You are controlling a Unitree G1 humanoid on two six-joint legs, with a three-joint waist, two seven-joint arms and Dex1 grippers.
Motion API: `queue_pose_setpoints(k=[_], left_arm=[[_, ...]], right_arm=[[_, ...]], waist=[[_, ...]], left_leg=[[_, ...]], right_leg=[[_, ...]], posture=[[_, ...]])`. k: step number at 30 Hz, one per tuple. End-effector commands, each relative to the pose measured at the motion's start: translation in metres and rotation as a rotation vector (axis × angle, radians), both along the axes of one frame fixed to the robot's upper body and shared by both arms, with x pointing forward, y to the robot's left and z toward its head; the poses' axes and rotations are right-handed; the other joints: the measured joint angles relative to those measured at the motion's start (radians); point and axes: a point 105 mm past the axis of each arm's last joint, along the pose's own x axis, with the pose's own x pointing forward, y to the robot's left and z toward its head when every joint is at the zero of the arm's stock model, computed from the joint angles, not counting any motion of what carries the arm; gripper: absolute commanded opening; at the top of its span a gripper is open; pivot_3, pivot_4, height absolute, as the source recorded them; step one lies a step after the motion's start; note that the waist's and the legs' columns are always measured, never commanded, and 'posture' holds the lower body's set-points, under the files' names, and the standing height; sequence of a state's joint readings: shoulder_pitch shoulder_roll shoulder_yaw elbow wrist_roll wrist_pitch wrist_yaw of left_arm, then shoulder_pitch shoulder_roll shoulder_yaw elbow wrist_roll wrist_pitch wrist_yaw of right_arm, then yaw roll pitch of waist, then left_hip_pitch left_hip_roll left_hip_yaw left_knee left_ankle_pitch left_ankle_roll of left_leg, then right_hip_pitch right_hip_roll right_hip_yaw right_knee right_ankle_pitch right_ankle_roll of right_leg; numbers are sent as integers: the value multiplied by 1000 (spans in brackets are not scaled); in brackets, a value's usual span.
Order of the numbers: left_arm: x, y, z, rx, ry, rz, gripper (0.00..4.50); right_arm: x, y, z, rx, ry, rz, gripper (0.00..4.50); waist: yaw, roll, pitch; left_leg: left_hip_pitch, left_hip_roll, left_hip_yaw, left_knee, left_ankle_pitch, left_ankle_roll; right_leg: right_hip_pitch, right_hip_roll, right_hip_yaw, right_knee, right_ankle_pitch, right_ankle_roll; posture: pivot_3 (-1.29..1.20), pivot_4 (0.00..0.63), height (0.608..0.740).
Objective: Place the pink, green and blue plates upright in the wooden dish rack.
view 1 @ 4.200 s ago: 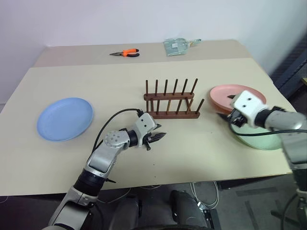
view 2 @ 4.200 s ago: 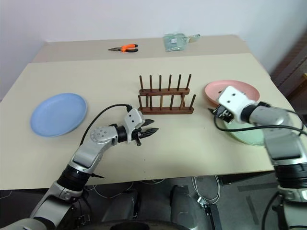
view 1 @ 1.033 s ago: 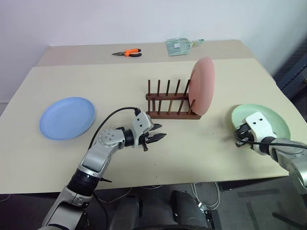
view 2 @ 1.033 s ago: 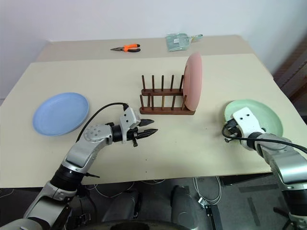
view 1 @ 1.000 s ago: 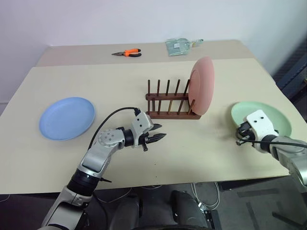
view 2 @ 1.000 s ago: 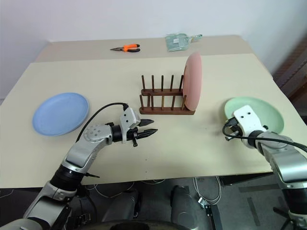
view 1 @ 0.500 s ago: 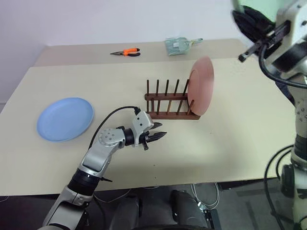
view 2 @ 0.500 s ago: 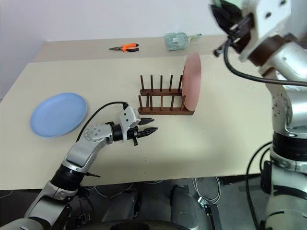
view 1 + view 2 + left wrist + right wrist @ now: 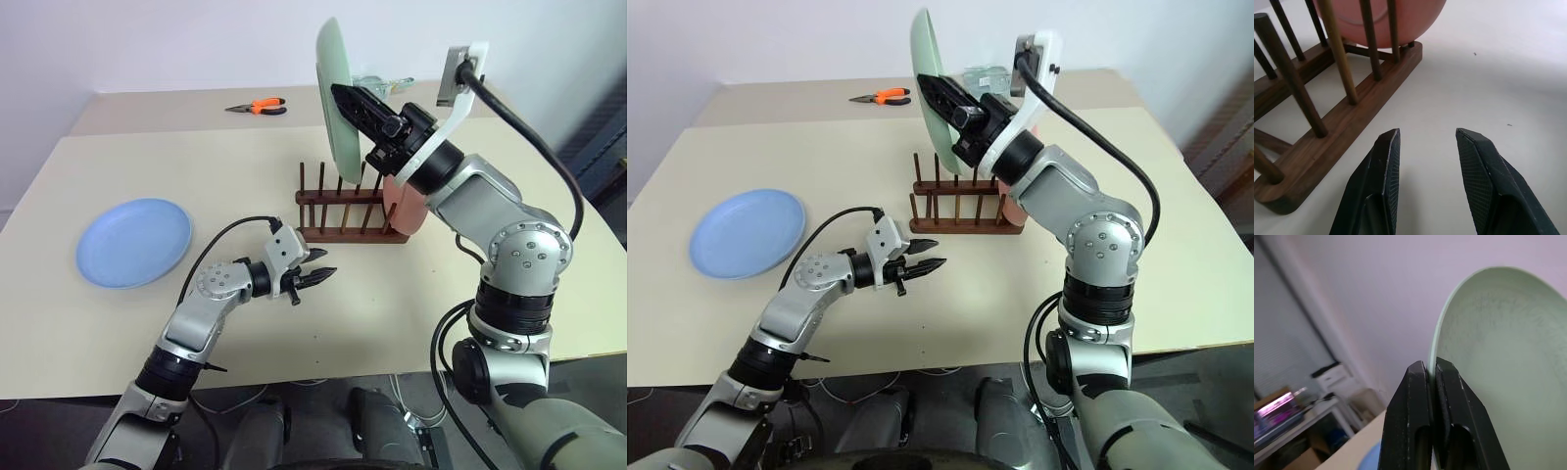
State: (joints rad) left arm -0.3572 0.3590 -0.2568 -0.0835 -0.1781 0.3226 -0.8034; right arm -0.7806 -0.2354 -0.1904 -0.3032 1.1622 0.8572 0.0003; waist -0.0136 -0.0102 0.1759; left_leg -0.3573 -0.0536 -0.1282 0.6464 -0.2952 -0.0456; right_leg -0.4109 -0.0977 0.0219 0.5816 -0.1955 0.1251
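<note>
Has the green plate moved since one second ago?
Yes. The green plate has moved left through the air and is now held upright above the rack.

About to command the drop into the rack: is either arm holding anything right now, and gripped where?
The right gripper pinches the green plate by its rim, held upright above the wooden dish rack. The left gripper holds nothing, jaws open.

Lab-like room: bare table, pliers, plain wall.
</note>
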Motion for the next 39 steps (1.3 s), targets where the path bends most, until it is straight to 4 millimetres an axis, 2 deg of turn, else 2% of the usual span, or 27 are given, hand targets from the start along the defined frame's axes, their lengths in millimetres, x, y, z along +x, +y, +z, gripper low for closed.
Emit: queue_pose_setpoints(k=[1,5,13,26,39], left_arm=[[-1,-2,12,-17,-46,-14,1811],[0,-3,14,-17,-50,-18,1811],[-1,-2,13,-13,-50,-20,1811],[-3,-1,14,-14,-45,-22,1811],[-5,-1,14,-16,-37,-30,1811]], right_arm=[[4,-9,1,45,33,-43,11],[10,-12,-15,101,146,-62,11],[21,-18,-29,190,275,-74,11],[9,-12,-15,158,198,-20,11],[4,-11,-11,152,171,-15,11]], waist=[[-2,0,0],[-2,0,0],[0,0,0],[-1,1,-1],[-3,1,0]], left_leg=[[0,0,0,0,0,0],[0,0,0,0,0,0],[1,0,0,0,0,0],[1,0,0,0,0,0],[1,0,0,0,0,0]], right_leg=[[0,0,0,0,0,0],[0,0,0,0,0,0],[1,0,0,0,0,0],[1,0,0,0,0,0],[0,0,0,0,0,0]], posture=[[0,150,740],[0,150,740],[0,150,740],[0,150,740],[0,150,740]])
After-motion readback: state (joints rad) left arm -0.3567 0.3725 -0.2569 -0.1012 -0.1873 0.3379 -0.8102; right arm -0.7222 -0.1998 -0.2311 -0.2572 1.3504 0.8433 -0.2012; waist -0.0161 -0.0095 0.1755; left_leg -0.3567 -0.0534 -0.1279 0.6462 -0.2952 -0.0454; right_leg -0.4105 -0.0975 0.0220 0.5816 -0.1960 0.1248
